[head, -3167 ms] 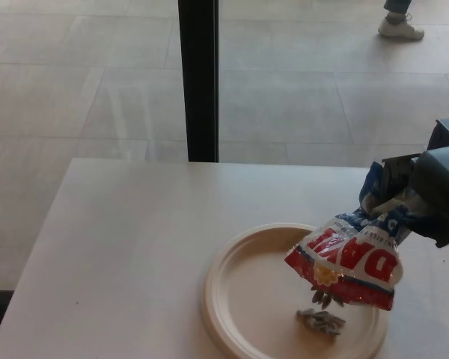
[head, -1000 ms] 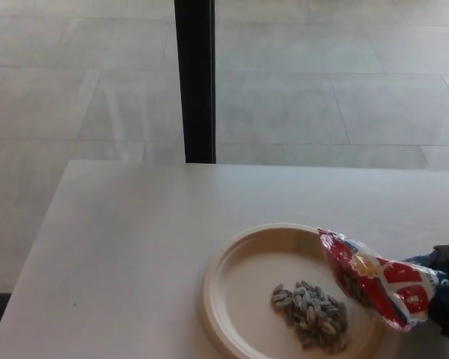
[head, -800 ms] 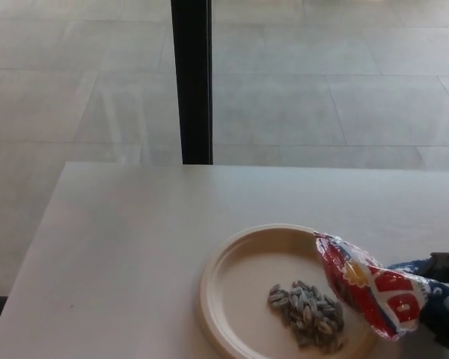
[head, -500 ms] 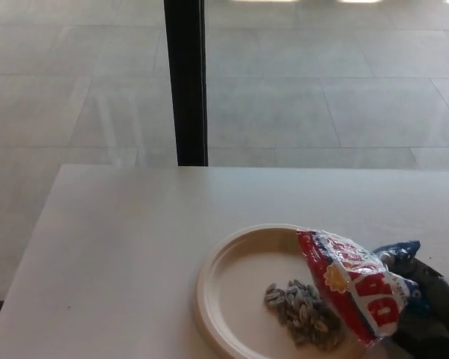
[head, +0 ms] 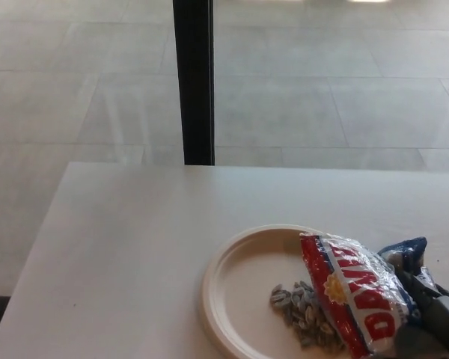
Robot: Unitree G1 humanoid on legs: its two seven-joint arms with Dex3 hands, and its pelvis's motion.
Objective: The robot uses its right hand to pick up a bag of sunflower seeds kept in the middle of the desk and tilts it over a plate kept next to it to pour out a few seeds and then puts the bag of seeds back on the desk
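A red, white and blue bag of sunflower seeds [head: 359, 295] lies tilted over the right side of a cream plate [head: 243, 280], its red end pointing up and left. My right hand [head: 438, 318] is open at the bag's blue end at the bottom right corner of the head view. A small heap of grey seeds [head: 299, 310] lies on the plate, just left of the bag and partly under it. The left hand does not show.
The pale desk [head: 135, 247] stretches to the left and behind the plate. A black post [head: 193, 78] stands behind the desk's far edge, with grey tiled floor around it.
The bag has swung further over the plate and come to lie tilted, now covering the right part of the seed heap. My right hand has come down into the corner. The camera shifted slightly.
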